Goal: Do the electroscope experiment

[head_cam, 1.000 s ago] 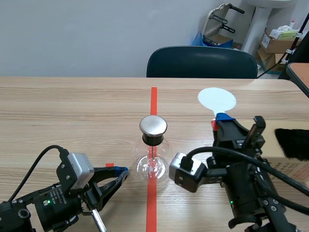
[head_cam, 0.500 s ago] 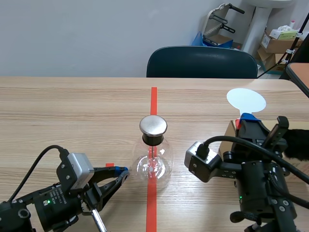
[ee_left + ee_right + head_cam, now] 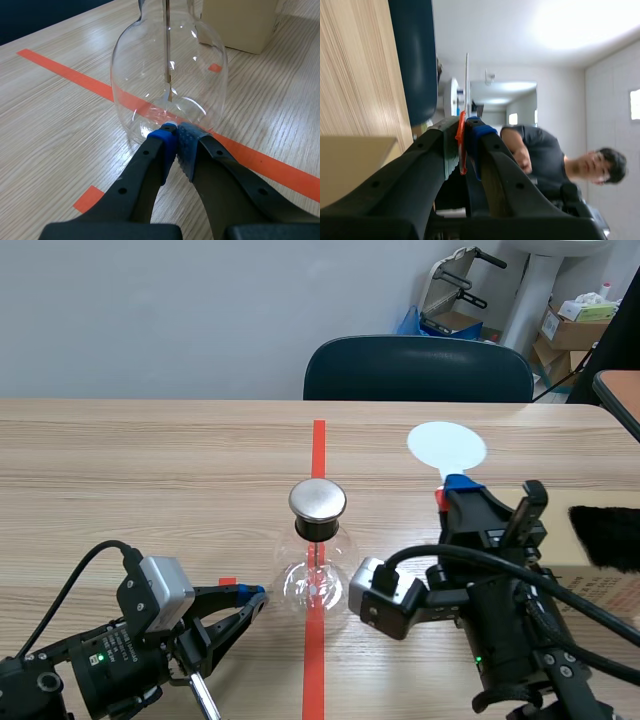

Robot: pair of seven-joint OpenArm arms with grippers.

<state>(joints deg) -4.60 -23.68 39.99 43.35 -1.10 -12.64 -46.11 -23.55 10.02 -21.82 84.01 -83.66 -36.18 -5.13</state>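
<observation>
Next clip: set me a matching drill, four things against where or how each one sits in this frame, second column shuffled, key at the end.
Things:
1. white disc
2. glass flask
3. left claw
4. black fuzzy item

Places or states:
A. standing on the red tape line
B. shut on nothing, tips at the flask's base
C. held flat in the right claw
D. far right, past the right claw

Pairs: 1-C, 2-A, 3-B, 4-D
</observation>
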